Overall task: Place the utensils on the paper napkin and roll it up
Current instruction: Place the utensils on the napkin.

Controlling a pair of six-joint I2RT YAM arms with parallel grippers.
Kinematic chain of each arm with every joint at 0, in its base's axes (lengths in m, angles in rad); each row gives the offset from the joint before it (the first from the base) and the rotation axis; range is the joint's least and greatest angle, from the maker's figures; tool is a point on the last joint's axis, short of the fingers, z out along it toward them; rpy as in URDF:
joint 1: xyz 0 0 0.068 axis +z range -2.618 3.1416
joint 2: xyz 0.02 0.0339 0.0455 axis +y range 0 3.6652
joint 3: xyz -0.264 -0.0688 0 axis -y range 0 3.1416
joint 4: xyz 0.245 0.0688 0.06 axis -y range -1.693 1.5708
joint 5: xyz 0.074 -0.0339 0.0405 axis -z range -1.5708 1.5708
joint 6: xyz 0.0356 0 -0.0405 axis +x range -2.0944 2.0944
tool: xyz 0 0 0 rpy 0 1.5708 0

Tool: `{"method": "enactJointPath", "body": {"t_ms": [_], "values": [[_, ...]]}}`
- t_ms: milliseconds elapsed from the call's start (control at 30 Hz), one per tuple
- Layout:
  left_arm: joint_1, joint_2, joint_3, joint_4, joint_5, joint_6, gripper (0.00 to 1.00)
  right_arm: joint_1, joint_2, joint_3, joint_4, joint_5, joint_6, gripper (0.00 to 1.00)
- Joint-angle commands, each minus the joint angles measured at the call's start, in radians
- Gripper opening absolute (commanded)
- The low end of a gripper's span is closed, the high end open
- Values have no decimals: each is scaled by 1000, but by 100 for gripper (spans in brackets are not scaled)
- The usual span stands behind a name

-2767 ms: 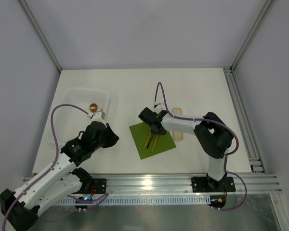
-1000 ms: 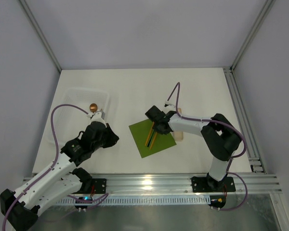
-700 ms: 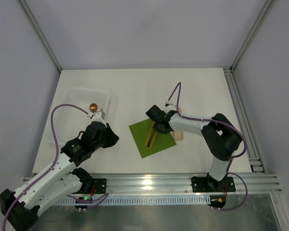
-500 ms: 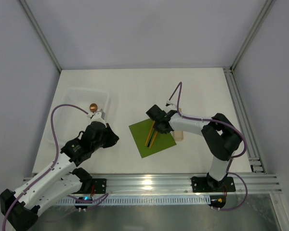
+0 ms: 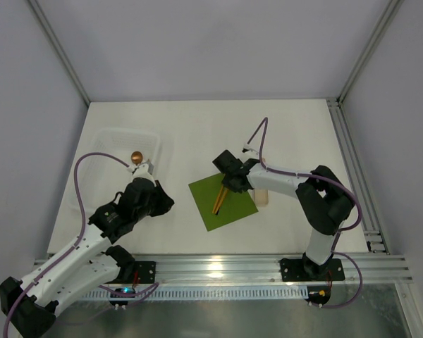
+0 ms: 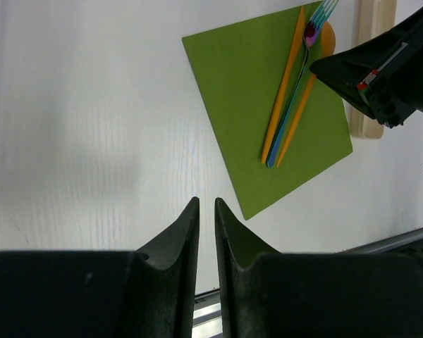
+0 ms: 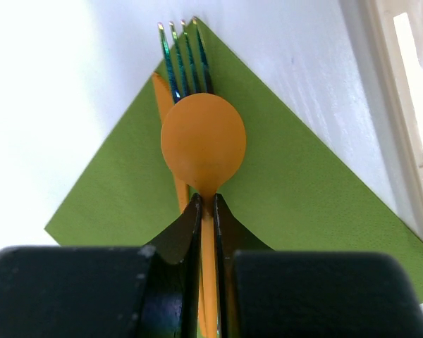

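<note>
The olive-green paper napkin (image 5: 234, 209) lies flat on the table between the arms, also in the left wrist view (image 6: 233, 91) and the right wrist view (image 7: 310, 190). The utensils (image 5: 218, 202) lie on it in a tight bundle: an orange spoon (image 7: 203, 137), an iridescent fork (image 7: 184, 60) under it and an orange knife (image 7: 160, 90). My right gripper (image 5: 226, 186) (image 7: 205, 202) is shut on the orange spoon's neck, just below the bowl, at the napkin's far corner. My left gripper (image 5: 166, 202) (image 6: 205, 205) is shut and empty, left of the napkin.
A clear plastic tray (image 5: 113, 141) stands at the left with a copper-coloured round thing inside it, toward its right side. A beige shallow box (image 5: 262, 198) (image 6: 371, 70) lies right of the napkin, under the right arm. An aluminium rail (image 5: 218, 264) runs along the near edge.
My right gripper has moved a little toward the far side along the utensils, and the orange spoon now lies closer against the other utensils. The left arm has not moved.
</note>
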Motion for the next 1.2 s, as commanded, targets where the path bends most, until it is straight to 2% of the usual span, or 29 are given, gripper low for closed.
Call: {"method": "enactJointPath", "body": {"t_ms": [0,133,600,967,1167], "values": [[-4,-9,0,17,-11,12,15,-2,-2,52,9,33,18,6],[-2,-9,1,18,-9,14,16,-2,7,66,-2,35,13,10],[-4,-4,-8,29,0,8,16,13,-11,9,-20,64,56,9],[-2,-7,-7,24,-1,9,16,16,18,29,-23,75,67,9],[-4,-13,-11,20,-1,8,16,15,29,40,-39,89,70,14]]}}
